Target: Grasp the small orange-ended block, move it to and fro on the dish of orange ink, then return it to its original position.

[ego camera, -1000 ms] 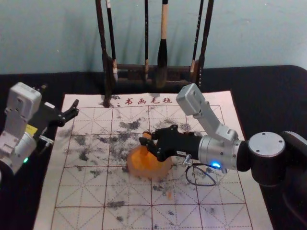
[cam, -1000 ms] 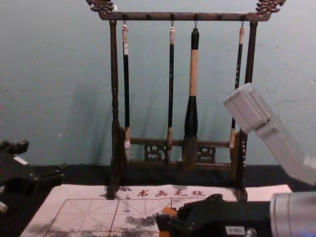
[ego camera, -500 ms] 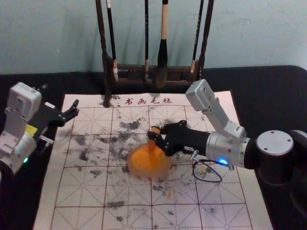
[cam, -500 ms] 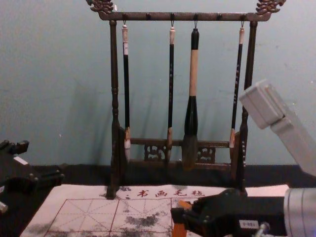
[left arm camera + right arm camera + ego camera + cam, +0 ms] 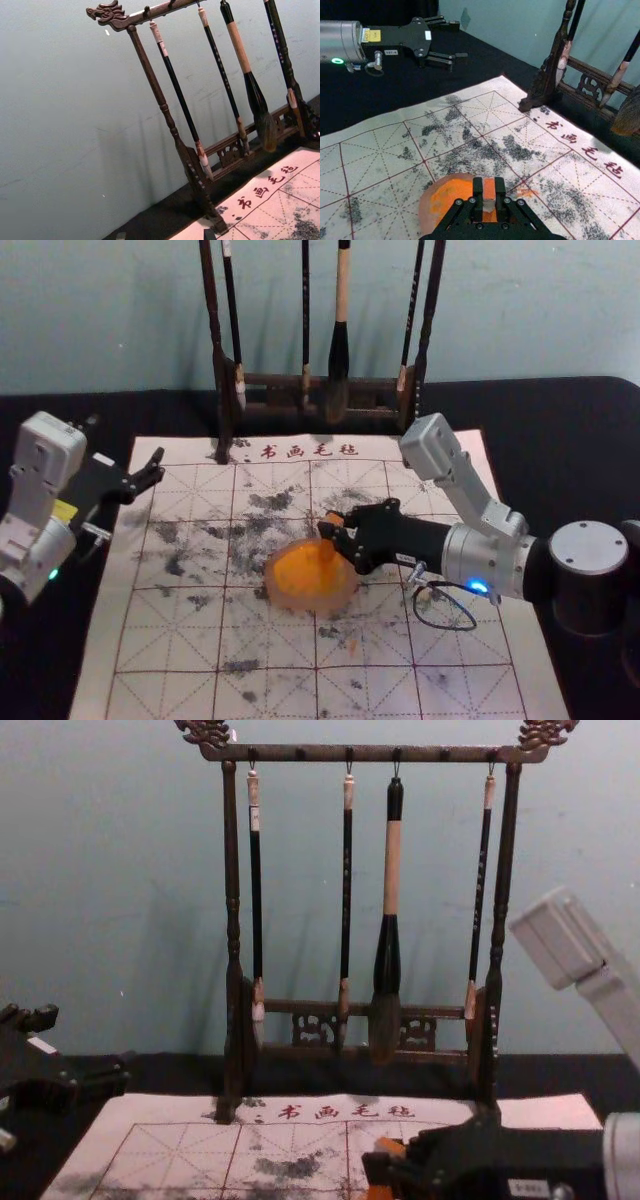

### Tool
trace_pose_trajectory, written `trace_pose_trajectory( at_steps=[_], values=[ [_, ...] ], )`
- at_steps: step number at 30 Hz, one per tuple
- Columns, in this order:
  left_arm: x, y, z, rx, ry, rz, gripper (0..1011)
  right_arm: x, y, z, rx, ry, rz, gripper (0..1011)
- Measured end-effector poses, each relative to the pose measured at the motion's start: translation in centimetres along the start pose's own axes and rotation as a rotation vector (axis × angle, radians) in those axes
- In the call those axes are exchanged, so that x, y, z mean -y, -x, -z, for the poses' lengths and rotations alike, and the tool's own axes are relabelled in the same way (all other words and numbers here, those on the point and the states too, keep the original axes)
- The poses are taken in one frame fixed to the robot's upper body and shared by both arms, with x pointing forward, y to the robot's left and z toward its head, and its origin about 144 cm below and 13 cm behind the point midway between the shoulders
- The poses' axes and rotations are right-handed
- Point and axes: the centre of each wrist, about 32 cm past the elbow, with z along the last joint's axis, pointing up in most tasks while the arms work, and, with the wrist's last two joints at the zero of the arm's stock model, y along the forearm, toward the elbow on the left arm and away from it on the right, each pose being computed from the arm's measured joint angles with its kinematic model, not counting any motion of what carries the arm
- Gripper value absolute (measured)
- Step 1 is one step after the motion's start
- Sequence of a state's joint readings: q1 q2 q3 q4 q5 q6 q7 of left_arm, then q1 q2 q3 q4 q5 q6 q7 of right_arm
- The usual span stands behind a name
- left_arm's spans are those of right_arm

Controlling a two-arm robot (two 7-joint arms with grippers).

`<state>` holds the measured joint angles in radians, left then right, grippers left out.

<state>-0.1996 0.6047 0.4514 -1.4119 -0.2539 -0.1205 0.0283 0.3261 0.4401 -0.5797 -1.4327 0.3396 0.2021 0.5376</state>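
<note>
Over the dish (image 5: 300,603), our right gripper (image 5: 332,528) pinches the block (image 5: 489,189), inking; we need level strokes next; left gripper (image 5: 158,466) open, far left.

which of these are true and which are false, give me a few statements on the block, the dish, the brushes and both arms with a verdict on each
1. The right end effector grips the orange-ended block at the dish of orange ink. True.
2. The left end effector is shut on a brush. False: it is open and holds nothing.
3. Four brushes hang from the rack. True.
4. The dish stands on the black cloth. False: it sits on the gridded sheet.
5. In the chest view, the thickest brush hangs furthest left. False: it is third from the left.
</note>
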Motion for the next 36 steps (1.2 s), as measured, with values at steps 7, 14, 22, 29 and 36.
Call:
trace_pose_trajectory(
  at_steps=[7,14,22,29,36],
  values=[
    [0.0,0.0,0.0,0.000,0.000,0.000,1001,0.7,0.4,0.1,-0.003,-0.003,-0.010,129],
    [0.0,0.0,0.0,0.000,0.000,0.000,1001,0.9,0.8,0.2,-0.001,-0.001,-0.032,129],
    [0.0,0.0,0.0,0.000,0.000,0.000,1001,0.7,1.2,0.4,0.003,0.007,-0.046,129],
    [0.0,0.0,0.0,0.000,0.000,0.000,1001,0.3,1.6,0.3,0.005,0.006,-0.066,129],
    [0.0,0.0,0.0,0.000,0.000,0.000,1001,-0.3,1.8,0.1,0.008,0.004,-0.080,129]
  ],
)
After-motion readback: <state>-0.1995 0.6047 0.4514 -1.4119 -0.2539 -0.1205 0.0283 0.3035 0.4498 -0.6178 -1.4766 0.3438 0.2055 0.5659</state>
